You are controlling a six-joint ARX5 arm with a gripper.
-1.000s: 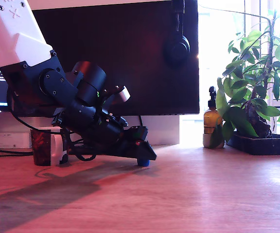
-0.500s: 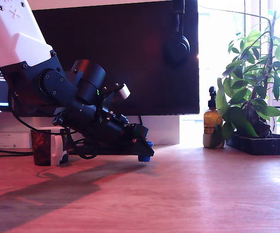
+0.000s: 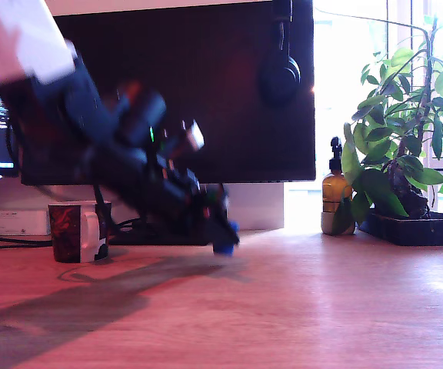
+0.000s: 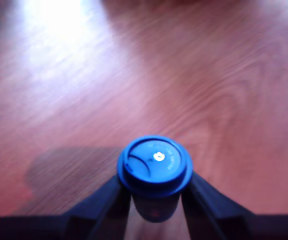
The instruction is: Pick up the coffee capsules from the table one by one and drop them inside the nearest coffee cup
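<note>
Your gripper [image 4: 155, 200] clenches the blue capsule [image 4: 154, 165] under its rim — clear of table [image 3: 321, 307], cup [image 3: 78, 231] nearby.

The desk [image 3: 321, 307] looks like light-brown wood with a clear grain, smooth and with a soft sheen where the window light falls on it. The capsule [image 4: 154, 167] is bright blue plastic, smooth and slightly glossy on its flat rimmed face (a small bright glint sits near its middle). The fingers [image 4: 101, 205] pressed against it on either side look like dark matt plastic. The mug [image 3: 77, 231] has a glazed ceramic look, shiny on its dark red-and-black print and on its white part. The arm's upper shell [image 3: 29, 38] is white smooth plastic, though blurred here.
</note>
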